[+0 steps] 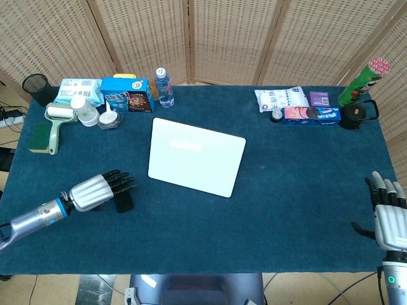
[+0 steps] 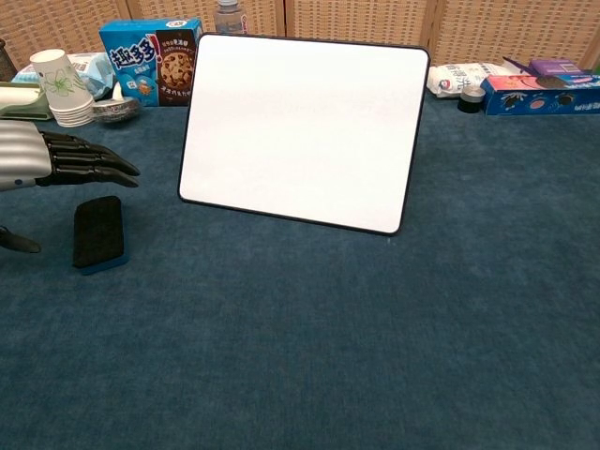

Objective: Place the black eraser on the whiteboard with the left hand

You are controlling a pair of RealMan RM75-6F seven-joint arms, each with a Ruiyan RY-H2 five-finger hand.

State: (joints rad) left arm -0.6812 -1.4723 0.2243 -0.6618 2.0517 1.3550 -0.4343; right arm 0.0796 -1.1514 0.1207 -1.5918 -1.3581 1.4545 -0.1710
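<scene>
The black eraser (image 2: pixel 98 232) lies flat on the blue cloth, left of the whiteboard (image 2: pixel 302 128), which stands propped at a slant on the cloth. In the head view the eraser (image 1: pixel 124 203) is partly covered by my left hand (image 1: pixel 102 190). That hand (image 2: pixel 56 159) hovers just above the eraser with its fingers stretched out toward the board, holding nothing; its thumb hangs apart at the left of the eraser. My right hand (image 1: pixel 388 219) rests open at the near right table edge, far from both.
Along the back left stand a cookie box (image 1: pixel 127 94), a water bottle (image 1: pixel 164 88), paper cups (image 2: pixel 60 87) and a lint roller (image 1: pixel 56 124). Snack packs (image 1: pixel 292 105), a green tube (image 1: pixel 359 81) and a black cup (image 1: pixel 356 115) line the back right.
</scene>
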